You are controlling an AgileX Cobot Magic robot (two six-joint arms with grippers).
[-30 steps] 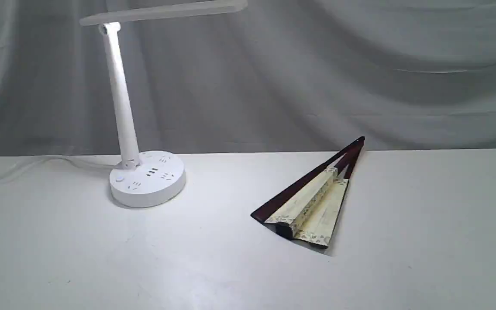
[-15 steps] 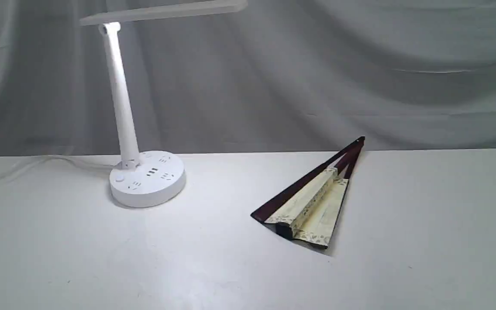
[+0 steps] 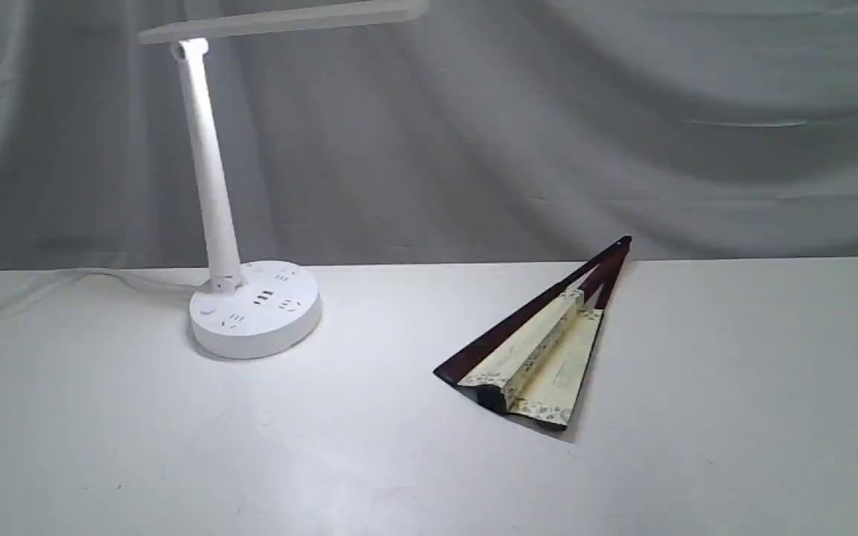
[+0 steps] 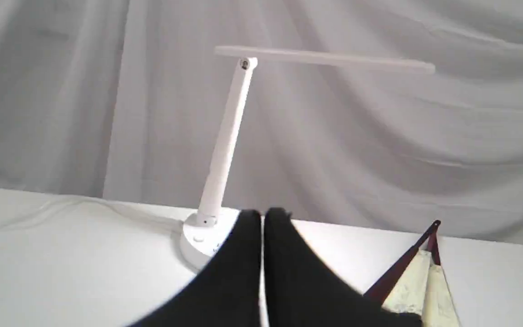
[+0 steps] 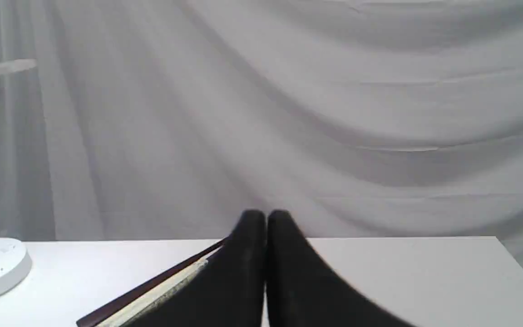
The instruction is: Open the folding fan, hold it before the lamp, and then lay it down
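I see the folding fan [image 3: 537, 357] lying on the right half of the table [image 3: 176, 447], well apart from the lamp [image 3: 209, 171], which stands at the far left. The fan is spread only to a narrow wedge. Its pivot points toward the far edge, its wide end faces near and left, and a thick stack of pleats sits folded in the middle. I judge that this leaves the two dark maroon guards exposed along the edges, one for each arm to take and draw apart, so opening is the step ahead of me. The guards look like hard, smooth wood. The leaf between them is cream paper, sharply creased, with a patterned border, and I expect it would tear if pulled crooked. The lamp is glossy white plastic: a round base with sockets, a slim stem leaning a little, and a flat bar head reaching right above the table, which leaves open room in front of it for showing the fan. Its cord [image 3: 101, 277] trails off to the left. The left fingers [image 4: 243, 254] are pressed together with only a hairline gap and hold nothing; the right fingers [image 5: 248, 254] are likewise closed and empty. Neither arm shows in the exterior view. A draped grey cloth [image 3: 623, 112] hangs behind the table.
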